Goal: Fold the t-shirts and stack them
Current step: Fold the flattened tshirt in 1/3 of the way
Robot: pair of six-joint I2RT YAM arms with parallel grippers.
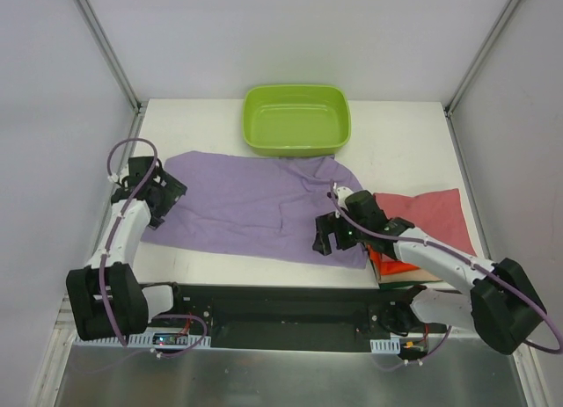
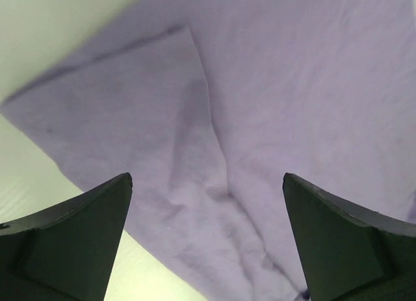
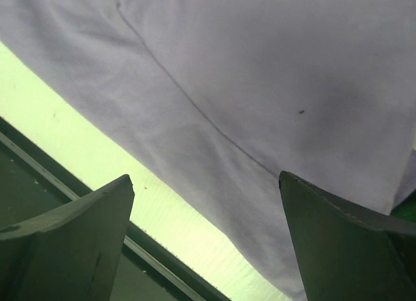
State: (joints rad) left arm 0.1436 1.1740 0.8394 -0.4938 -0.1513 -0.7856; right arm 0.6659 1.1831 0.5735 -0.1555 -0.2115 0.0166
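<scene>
At the left edge of the table point(image 1: 220, 259), the left claw point(image 1: 161, 194) hangs over the left border of the lilac t-shirt point(image 1: 255, 205). The top view shows only the claw's dark body. The left wrist view shows what the top view cannot: the left claw point(image 2: 208, 184) has its two fingers spread wide, with nothing between them. Below them a flap of the lilac t-shirt point(image 2: 292, 86) lies doubled over the cloth beneath, and its corner points away from the camera. Bare table point(image 2: 29, 184) shows to the left of the cloth.

The lilac t-shirt lies spread across the middle of the table, with wrinkles toward its right half. Behind it stands the lime-green tub point(image 1: 297, 126), whose near rim is just beside the shirt's far edge. Neither wrist view shows the tub.

Further right, the right claw point(image 1: 330, 238) sits over the shirt's near right corner, and its arm hides part of that corner from above. In the right wrist view the right claw point(image 3: 205, 184) is also spread wide and grips nothing. A seam runs across the lilac t-shirt point(image 3: 260, 67) beneath it. The hem crosses a pale strip of table point(image 3: 97, 158), and the dark base rail point(image 3: 39, 190) lies beyond it.

On the far right, a dusty rose-red t-shirt point(image 1: 431, 214) lies flat, touching the lilac one. Just nearer, an orange t-shirt point(image 1: 387, 265) peeks out from under the right arm, which covers most of it.
</scene>
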